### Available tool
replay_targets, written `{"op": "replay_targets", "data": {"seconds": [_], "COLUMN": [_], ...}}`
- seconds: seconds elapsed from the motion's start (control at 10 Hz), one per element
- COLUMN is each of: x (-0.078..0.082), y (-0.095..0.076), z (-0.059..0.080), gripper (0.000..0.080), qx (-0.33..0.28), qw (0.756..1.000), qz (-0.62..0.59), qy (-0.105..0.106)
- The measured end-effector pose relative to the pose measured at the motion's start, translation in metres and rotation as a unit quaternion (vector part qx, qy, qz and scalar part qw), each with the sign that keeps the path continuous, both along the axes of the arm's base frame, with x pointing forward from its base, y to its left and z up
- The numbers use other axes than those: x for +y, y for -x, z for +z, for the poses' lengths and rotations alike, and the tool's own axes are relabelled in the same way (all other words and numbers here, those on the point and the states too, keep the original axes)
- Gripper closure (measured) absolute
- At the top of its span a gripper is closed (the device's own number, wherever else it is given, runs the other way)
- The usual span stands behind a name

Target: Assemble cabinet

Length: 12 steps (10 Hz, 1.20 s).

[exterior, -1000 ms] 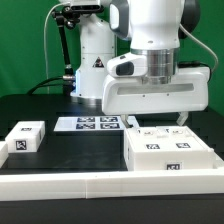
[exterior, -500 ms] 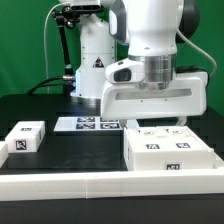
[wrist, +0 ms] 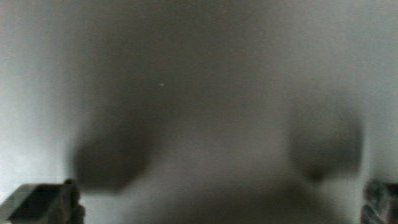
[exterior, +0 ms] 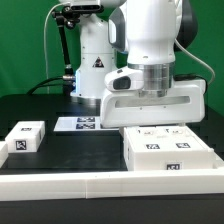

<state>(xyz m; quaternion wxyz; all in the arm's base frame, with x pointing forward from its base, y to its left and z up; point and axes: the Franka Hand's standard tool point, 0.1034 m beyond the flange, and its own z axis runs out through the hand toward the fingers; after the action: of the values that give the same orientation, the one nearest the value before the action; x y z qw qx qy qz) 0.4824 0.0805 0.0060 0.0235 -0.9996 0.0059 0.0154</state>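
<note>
We found the gripper (exterior: 155, 124), jaws spread wide, poised low just behind the cabinet (exterior: 170, 152), which lay in front of it near the desk's (exterior: 75, 152) front edge toward the exterior view's right corner, its long axis along that edge.

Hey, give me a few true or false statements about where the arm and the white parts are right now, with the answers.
1. The end effector hangs behind the cabinet. True.
2. Its jaws are shut on a panel. False: they stand wide apart.
3. The small white block lies on top of the cabinet. False: it lies on the black table, apart from the cabinet, toward the exterior view's left.
4. The marker board lies flat on the table. True.
</note>
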Motion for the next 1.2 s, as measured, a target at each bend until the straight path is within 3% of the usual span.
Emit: {"op": "replay_targets", "data": {"seconds": [0.9, 1.0, 1.1, 1.2], "x": [0.0025, 0.0020, 0.0019, 0.0019], "y": [-0.0034, -0.0043, -0.0039, -0.0037], "z": [0.0008, 0.0011, 0.0009, 0.0008], "gripper": [0.0003, 0.0113, 0.0295, 0.0295], "qx": [-0.007, -0.008, -0.007, -0.007], "qw": [1.000, 1.000, 1.000, 1.000], "qz": [-0.009, -0.003, -0.001, 0.000], "qy": [-0.003, -0.004, -0.004, -0.004]}}
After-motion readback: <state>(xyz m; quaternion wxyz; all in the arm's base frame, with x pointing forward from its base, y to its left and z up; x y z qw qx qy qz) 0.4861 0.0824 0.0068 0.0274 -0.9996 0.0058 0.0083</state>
